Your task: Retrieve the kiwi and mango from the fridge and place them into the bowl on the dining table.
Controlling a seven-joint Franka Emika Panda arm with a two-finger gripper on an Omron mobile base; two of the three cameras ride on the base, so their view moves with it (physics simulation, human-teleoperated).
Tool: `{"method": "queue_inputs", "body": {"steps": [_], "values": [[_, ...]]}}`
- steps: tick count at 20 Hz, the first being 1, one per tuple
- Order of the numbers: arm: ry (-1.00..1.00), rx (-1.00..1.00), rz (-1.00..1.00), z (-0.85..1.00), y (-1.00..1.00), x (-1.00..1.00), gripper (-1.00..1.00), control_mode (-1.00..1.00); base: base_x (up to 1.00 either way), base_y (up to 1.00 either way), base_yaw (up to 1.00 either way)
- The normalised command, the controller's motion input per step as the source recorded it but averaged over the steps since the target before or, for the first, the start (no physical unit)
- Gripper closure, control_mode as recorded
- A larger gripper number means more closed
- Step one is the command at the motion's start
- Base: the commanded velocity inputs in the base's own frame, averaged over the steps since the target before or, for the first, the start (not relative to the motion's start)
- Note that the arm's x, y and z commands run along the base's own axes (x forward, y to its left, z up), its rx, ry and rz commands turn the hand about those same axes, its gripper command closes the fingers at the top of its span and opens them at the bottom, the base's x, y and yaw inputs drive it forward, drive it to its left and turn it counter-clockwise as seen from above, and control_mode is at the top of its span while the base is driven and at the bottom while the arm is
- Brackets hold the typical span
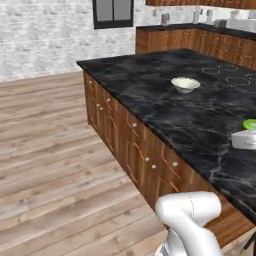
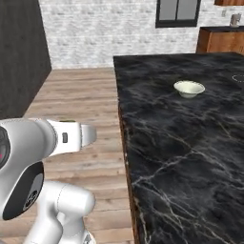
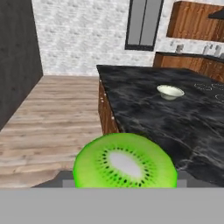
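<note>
The kiwi [image 3: 125,161] sits low in the centre of the hand view, right at the gripper [image 3: 125,180], with its cut green face and pale seeded core turned straight toward the camera; its long axis runs left to right across the frame. The finger tips themselves are hidden behind the fruit, but grey pads show just beside it at both lower flanks, so the jaws appear to be pinching the kiwi across its width. In the left base view a sliver of bright green [image 1: 250,123] shows at the right edge, above the pale hand, over the dark top. The bowl [image 1: 185,84] stands upright and apart from the fruit, in the upper right of that view, on the dining table [image 1: 150,85], whose black veined top stretches from upper centre to lower right. The cooktop rings [image 1: 226,72] lie beyond the bowl, at the upper right. In the right base view the bowl [image 2: 189,88] sits upper right, and a dark wall fills the upper left.
</note>
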Motion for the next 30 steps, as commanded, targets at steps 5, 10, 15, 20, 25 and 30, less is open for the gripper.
{"method": "queue_inputs", "body": {"steps": [5, 10, 15, 20, 25, 30], "values": [[0.00, 0.00, 0.00, 0.00, 0.00, 0.00, 1.00, 1.00, 0.93, 0.54, -0.52], [0.00, 0.00, 0.00, 0.00, 0.00, 0.00, 1.00, 1.00, 0.73, 0.72, -0.50], [0.00, 0.00, 0.00, 0.00, 0.00, 0.00, 1.00, 1.00, 0.53, 0.98, -0.44], [0.00, 0.00, 0.00, 0.00, 0.00, 0.00, 1.00, 1.00, 0.25, 1.00, -0.39], [0.00, 0.00, 0.00, 0.00, 0.00, 0.00, 1.00, 1.00, 0.20, 0.87, -0.40], [0.00, 0.00, 0.00, 0.00, 0.00, 0.00, 1.00, 1.00, 0.34, 0.56, -0.42]]}}
